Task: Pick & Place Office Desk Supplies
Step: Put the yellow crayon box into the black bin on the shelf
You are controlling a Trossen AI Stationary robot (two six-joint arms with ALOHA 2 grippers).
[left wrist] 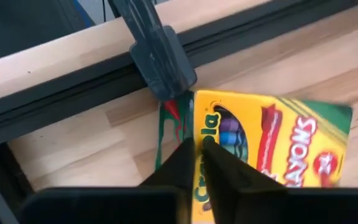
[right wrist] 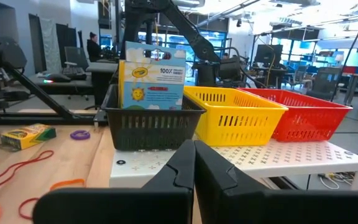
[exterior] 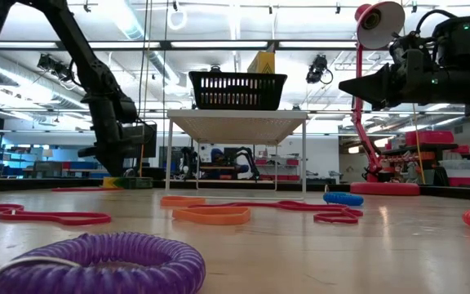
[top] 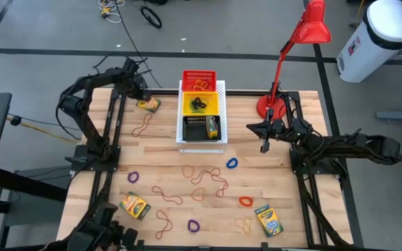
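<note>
At the counter's far-left corner, the left end effector (top: 143, 93), fingers closed together over the crayon box (left wrist: 266, 146), should reopen and straddle its narrow edges before lifting.

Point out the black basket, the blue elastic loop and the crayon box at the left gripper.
black basket (right wrist: 151, 127), right wrist view: front wall.
blue elastic loop (top: 232, 164), high view: on its ring.
crayon box (left wrist: 272, 140), left wrist view: printed yellow face.
left gripper (left wrist: 197, 149), left wrist view: between fingertips.

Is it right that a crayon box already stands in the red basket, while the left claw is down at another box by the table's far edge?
Not quite: the crayon box stands in the black basket, as the right wrist view shows. The left claw is at another box.
</note>
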